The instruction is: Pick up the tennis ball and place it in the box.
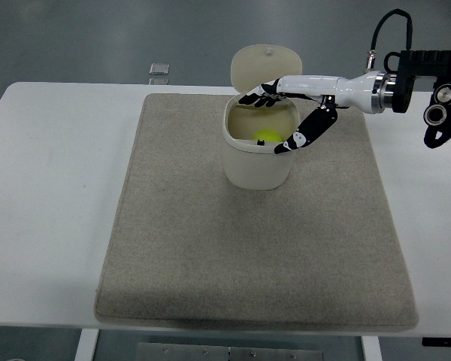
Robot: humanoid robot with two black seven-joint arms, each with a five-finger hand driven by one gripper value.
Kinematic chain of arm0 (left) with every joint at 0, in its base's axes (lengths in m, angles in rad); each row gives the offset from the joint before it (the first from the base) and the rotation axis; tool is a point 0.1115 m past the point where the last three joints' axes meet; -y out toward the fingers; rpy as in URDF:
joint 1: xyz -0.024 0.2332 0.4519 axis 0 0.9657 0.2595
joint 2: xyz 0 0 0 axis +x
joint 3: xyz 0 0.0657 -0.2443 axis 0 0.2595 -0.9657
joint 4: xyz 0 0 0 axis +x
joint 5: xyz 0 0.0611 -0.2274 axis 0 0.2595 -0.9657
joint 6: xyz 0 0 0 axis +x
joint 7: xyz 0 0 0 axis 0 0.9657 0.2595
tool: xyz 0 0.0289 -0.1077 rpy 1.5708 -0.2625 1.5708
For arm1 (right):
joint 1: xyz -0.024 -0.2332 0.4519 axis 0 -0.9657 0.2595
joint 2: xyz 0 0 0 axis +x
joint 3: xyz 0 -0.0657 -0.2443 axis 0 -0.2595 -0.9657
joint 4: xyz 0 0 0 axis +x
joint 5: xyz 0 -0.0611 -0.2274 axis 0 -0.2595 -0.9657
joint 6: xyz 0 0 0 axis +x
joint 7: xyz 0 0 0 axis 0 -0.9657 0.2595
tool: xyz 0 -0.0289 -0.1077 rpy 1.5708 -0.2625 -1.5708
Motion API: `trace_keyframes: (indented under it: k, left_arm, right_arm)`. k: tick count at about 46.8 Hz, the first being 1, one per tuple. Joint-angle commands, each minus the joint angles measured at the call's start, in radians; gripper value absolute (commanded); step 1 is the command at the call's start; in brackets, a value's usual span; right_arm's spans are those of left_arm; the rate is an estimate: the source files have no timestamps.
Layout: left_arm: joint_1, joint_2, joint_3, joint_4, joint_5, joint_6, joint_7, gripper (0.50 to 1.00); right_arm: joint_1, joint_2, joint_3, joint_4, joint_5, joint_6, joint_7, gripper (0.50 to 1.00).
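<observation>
The yellow-green tennis ball (267, 136) lies down inside the cream box (257, 167), only its top showing over the rim. The box stands on the grey mat with its round lid (267, 65) tipped up at the back. My right hand (274, 120) hovers just over the box's opening, reaching in from the right. Its fingers (257, 96) are spread over the far rim and the thumb (304, 134) hangs at the near right rim. Nothing is in the hand. My left arm is out of view.
A grey mat (180, 248) covers most of the white table (52, 195). A small grey square object (158, 70) lies at the table's far edge, left of the box.
</observation>
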Motion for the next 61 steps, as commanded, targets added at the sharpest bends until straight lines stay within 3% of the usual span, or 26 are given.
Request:
trace_keyframes:
  k: [1, 13, 24, 33, 41, 51, 61]
  left_arm:
    - [0.0, 0.0, 0.0, 0.0, 0.0, 0.0, 0.0, 0.996]
    - [0.0, 0.0, 0.0, 0.0, 0.0, 0.0, 0.0, 0.996]
    - [0.0, 0.0, 0.0, 0.0, 0.0, 0.0, 0.0, 0.996]
    - [0.0, 0.0, 0.0, 0.0, 0.0, 0.0, 0.0, 0.996]
    - [0.0, 0.0, 0.0, 0.0, 0.0, 0.0, 0.0, 0.996]
    - [0.0, 0.0, 0.0, 0.0, 0.0, 0.0, 0.0, 0.996]
    - [0.0, 0.0, 0.0, 0.0, 0.0, 0.0, 0.0, 0.996]
  right_arm:
    - [0.006, -0.021, 0.008, 0.004, 0.039, 0.061, 0.0, 0.913]
    - [0.049, -0.129, 0.015, 0.007, 0.214, 0.215, -0.001, 0.913]
    - [0.048, -0.187, 0.104, 0.004, 0.405, 0.215, 0.002, 0.913]
    - [0.006, -0.179, 0.139, -0.07, 0.53, 0.215, 0.002, 0.913]
    - [-0.059, -0.115, 0.17, -0.157, 0.623, 0.132, 0.003, 0.913]
    - [-0.126, -0.055, 0.177, -0.243, 0.724, 0.075, -0.011, 0.913]
    - [-0.179, 0.011, 0.174, -0.364, 0.898, 0.021, -0.175, 0.911]
